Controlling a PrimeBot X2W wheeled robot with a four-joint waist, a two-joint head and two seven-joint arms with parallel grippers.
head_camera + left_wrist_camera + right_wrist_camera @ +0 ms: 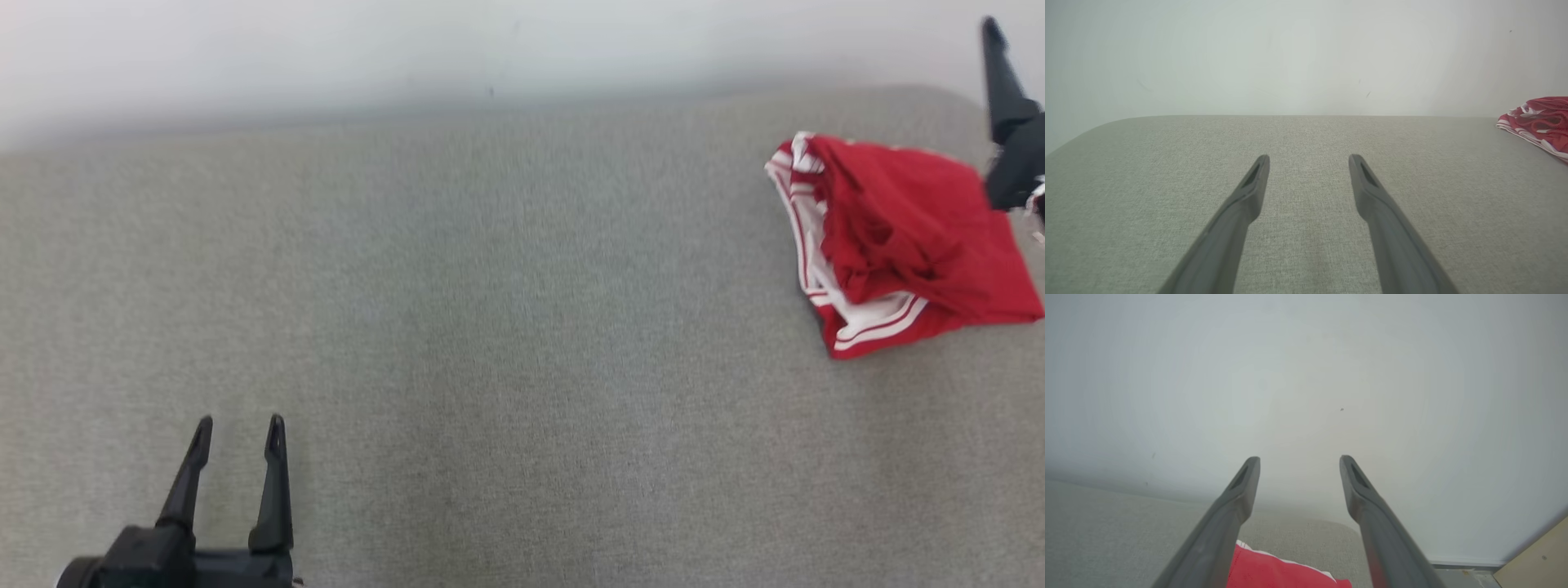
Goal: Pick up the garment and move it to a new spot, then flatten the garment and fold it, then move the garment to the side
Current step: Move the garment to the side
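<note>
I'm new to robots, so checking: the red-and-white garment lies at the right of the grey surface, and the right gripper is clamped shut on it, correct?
No: the right gripper is open, its jaws apart, not pinching the garment, as the right wrist view shows. The rest is right.

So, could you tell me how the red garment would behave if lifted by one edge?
The red garment lies in soft folds, so it would probably droop and unfold rather than hold shape. It looks thin, so likely light. Pushed, it may bunch up on the textured grey surface.
</note>
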